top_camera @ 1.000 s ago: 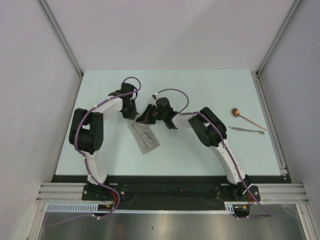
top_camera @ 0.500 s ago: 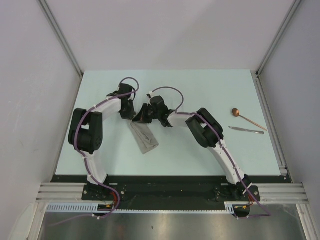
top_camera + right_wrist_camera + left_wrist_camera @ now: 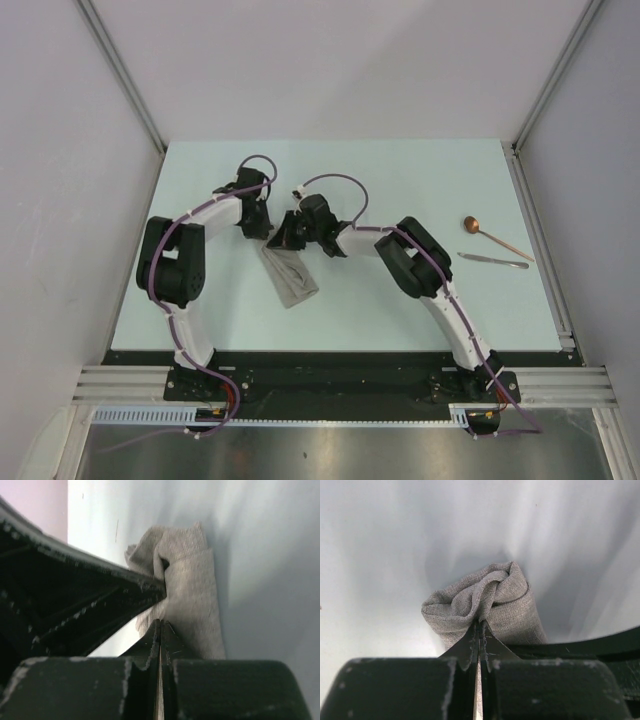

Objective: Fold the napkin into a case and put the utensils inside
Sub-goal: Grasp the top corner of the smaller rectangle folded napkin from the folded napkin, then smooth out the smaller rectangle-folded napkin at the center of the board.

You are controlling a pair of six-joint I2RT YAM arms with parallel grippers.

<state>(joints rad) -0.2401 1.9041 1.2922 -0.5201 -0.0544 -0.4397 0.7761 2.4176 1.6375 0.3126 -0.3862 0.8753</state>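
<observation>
1. Table (image 3: pixel 420 180): pale blue-green top, walled by light panels on three sides.

2. Left arm (image 3: pixel 175 265) and right arm (image 3: pixel 430 280): white and black, purple cables. Both reached inward and met over the centre-left of the table.

3. Napkin (image 3: pixel 290 278): grey-beige cloth, folded into a narrow strip. It lay flat on the table at centre-left, angled, with its far end lifted and bunched between the two tools. In the left wrist view the napkin (image 3: pixel 490 600) showed as a rolled, creased bundle gathered up to the fingertips.

4. Left gripper (image 3: pixel 479 630): fingers pressed together, clamped on a pinch of the napkin's far end.

5. Right gripper (image 3: pixel 160 627): fingers pressed together, with napkin fabric on both sides of the tips, nipping its edge just beside the left gripper.

6. Copper spoon (image 3: pixel 495 238): lay on the table's right side, well apart from the napkin, bowl toward the far left of its handle.

7. Silvery utensil (image 3: pixel 493 261): thin, lay just near the spoon on its near side; its type could not be told.
</observation>
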